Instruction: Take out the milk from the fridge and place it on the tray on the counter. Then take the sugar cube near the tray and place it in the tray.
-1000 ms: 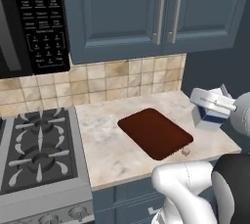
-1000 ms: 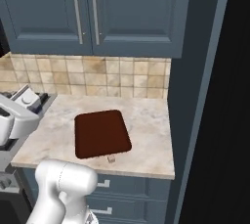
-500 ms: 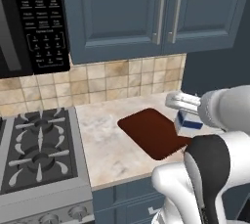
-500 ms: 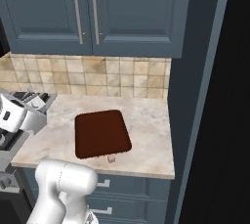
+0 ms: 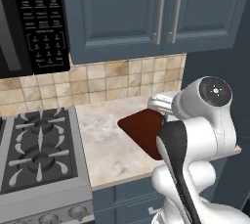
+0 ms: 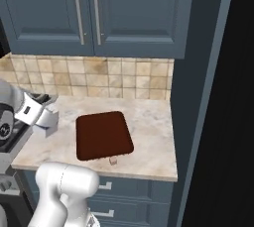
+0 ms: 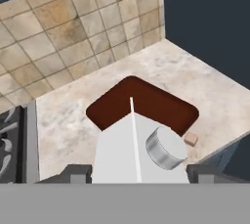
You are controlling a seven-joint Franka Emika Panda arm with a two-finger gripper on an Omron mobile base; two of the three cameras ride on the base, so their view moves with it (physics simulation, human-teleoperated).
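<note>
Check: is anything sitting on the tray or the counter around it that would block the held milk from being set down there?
Nothing visible does. The tray lies bare, and the milk hangs short of it in the gripper. The sugar cube sits off its front edge.

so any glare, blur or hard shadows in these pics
Left base view: even flat light, no glare on the counter; the arm blocks part of the tray. Right base view: sharp, the tray matte, the sugar cube crisp. Hand view: the milk looms large between the pincer tips, edges clean.
</note>
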